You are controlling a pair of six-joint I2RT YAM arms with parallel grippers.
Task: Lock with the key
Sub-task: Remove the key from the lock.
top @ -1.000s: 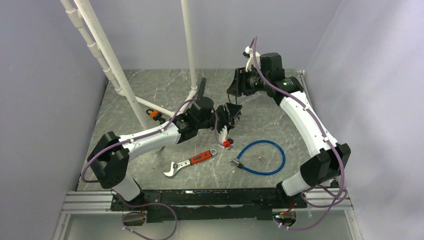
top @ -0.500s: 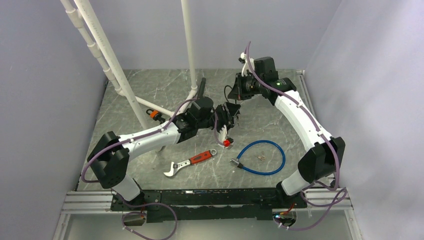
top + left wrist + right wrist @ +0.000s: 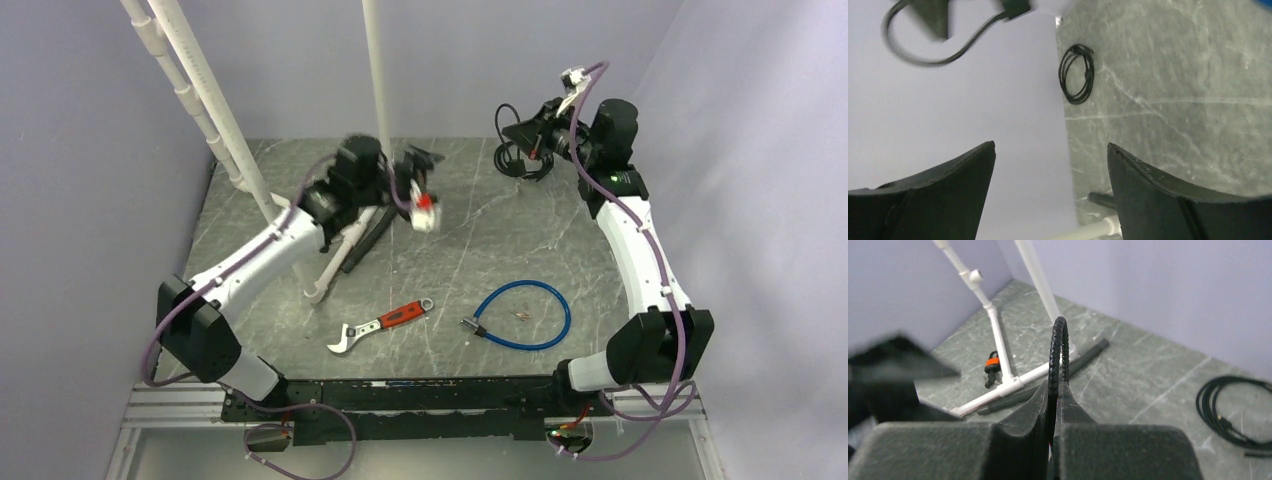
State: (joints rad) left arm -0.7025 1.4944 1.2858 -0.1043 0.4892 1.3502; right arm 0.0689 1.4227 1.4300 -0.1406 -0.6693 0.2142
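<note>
near: blue cable lock [image 3: 566,318] flat on table [image 3: 460,250], small key-like bits [image 3: 520,315] inside its loop, wrench [image 3: 385,321] to its left | mid: left gripper [image 3: 1050,146] aloft, jaws spread, empty | far: right gripper [image 3: 1054,385] aloft, pressed together on black ribbed strip [image 3: 1058,347] | advice: descend slowly, pinch key low, squarely, by its head

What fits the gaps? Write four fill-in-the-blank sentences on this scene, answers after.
1. The left gripper stands ___, holding nothing.
2. The right gripper is shut on a thin ribbed cable coloured ___.
3. The wrench has a ___ handle.
4. The cable loop lying beside the wrench is ___.
Answers: open; black; red; blue.
</note>
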